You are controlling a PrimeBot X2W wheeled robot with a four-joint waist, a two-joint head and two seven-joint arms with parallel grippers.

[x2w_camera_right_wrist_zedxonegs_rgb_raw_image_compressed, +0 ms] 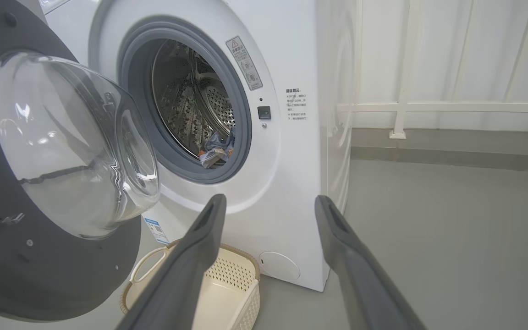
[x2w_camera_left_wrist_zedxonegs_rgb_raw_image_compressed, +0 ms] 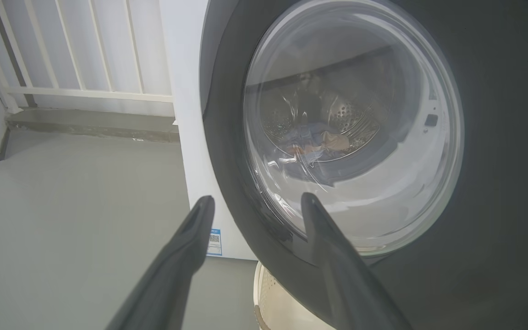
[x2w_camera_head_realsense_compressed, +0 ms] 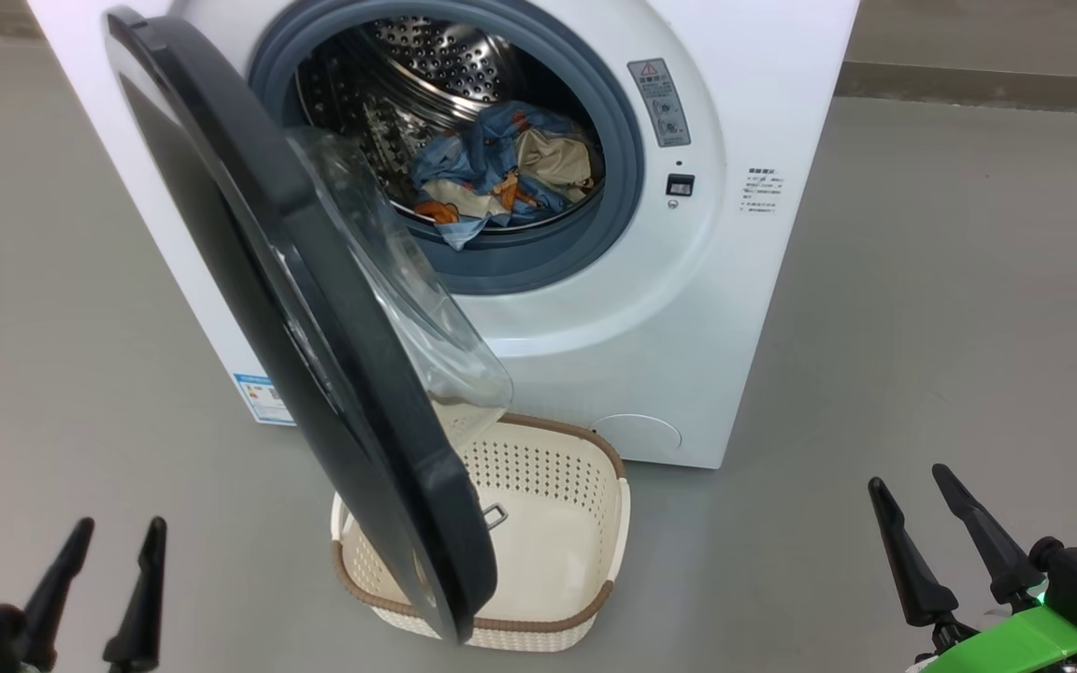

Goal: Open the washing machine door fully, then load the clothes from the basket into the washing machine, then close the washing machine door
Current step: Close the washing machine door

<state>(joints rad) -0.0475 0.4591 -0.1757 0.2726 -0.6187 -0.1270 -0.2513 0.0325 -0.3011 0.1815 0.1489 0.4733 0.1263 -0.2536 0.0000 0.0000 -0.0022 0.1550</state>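
Observation:
The white washing machine [x2w_camera_head_realsense_compressed: 744, 308] stands ahead, its black-rimmed door [x2w_camera_head_realsense_compressed: 258, 262] swung roughly halfway out over the basket [x2w_camera_head_realsense_compressed: 557, 523], which looks empty. Light blue and cream clothes [x2w_camera_head_realsense_compressed: 501, 168] lie inside the steel drum, one piece hanging over the grey seal. My left gripper [x2w_camera_head_realsense_compressed: 104, 547] is open at the lower left, in front of the door's outer face [x2w_camera_left_wrist_zedxonegs_rgb_raw_image_compressed: 497, 160] and apart from it. Low at the right my right gripper [x2w_camera_head_realsense_compressed: 912, 486] is open with nothing between its fingers. The right wrist view shows the door's glass bowl [x2w_camera_right_wrist_zedxonegs_rgb_raw_image_compressed: 71, 137], clothes [x2w_camera_right_wrist_zedxonegs_rgb_raw_image_compressed: 216, 149] and basket [x2w_camera_right_wrist_zedxonegs_rgb_raw_image_compressed: 227, 288].
Grey floor [x2w_camera_head_realsense_compressed: 950, 327] surrounds the machine on both sides. A low kerb and white railing [x2w_camera_right_wrist_zedxonegs_rgb_raw_image_compressed: 452, 107] run behind the machine. A blue label [x2w_camera_head_realsense_compressed: 258, 397] marks the machine's lower left corner.

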